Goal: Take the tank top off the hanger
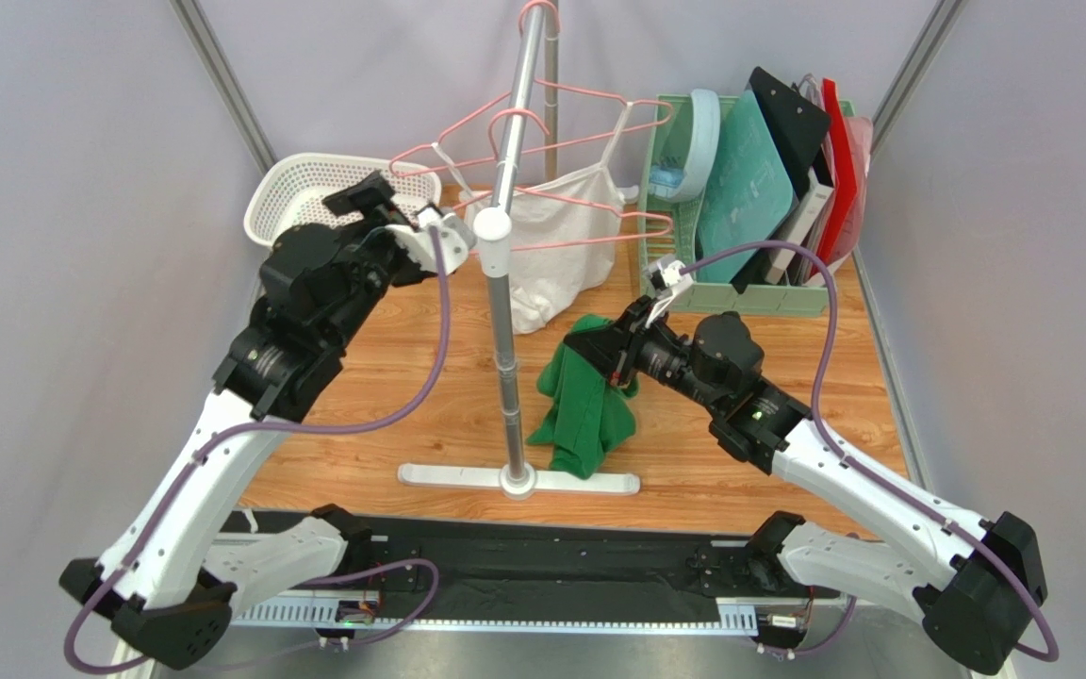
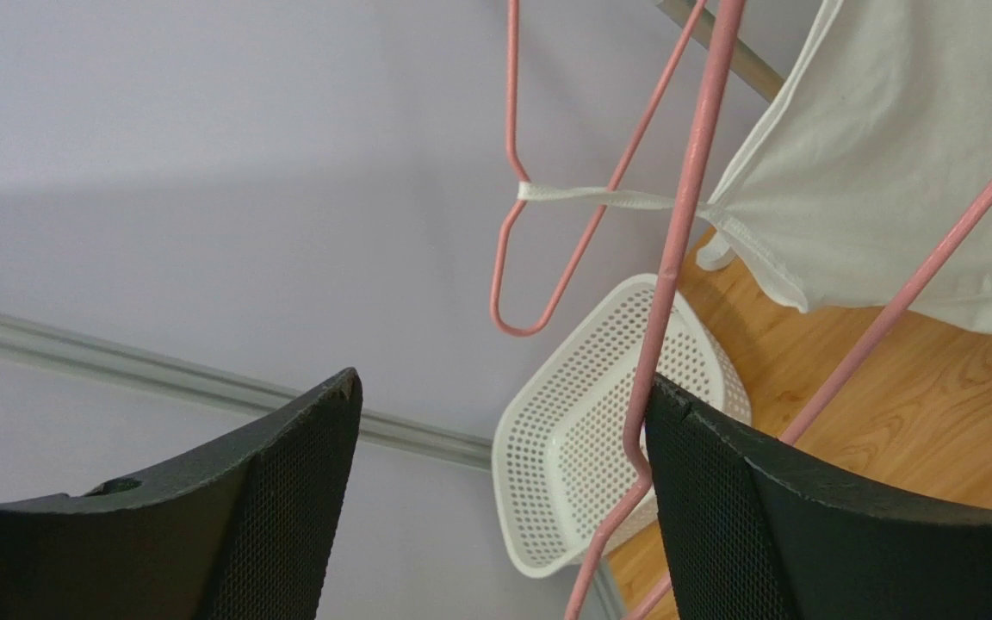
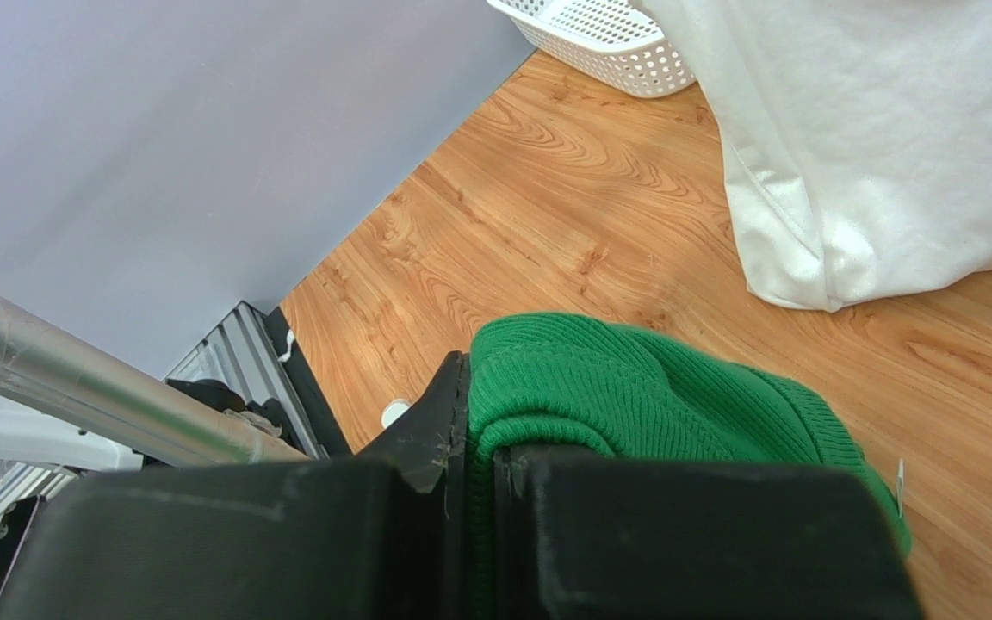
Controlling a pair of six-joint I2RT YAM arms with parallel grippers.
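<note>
Tank top [image 1: 560, 252]: white, hangs from a pink hanger [image 1: 617, 215] on the rail of the clothes rack [image 1: 508, 304], over the far middle of the bench [image 1: 365, 425]. Its hem reaches down to the wood. In the left wrist view one thin strap [image 2: 592, 196] stretches taut from the cloth to the bend of a pink wire hanger and is hooked over it. One more pink hanger, bare, sits on the same rail.

Left gripper [image 1: 400, 210]: raised beside the rail on its left side, jaws spread wide, nothing clamped. In its own camera a pink hanger wire runs close along the inner face of one finger [image 2: 747, 491]. Contact there: cannot tell.

Right gripper [image 3: 475, 452]: well above the bench, right of the rack pole, jaws pressed together on a fold of a green knit garment [image 1: 584, 403]. The rest of that garment trails down onto the wood near the rack's foot [image 1: 521, 481], which lies flat along the near edge, centre. The green knit sits just in front of the tank top's hem; not touching.

White perforated basket [image 1: 301, 191]: far left corner of the bench.

Pale green organiser [image 1: 740, 294] holding folders and boards: far right corner.
</note>
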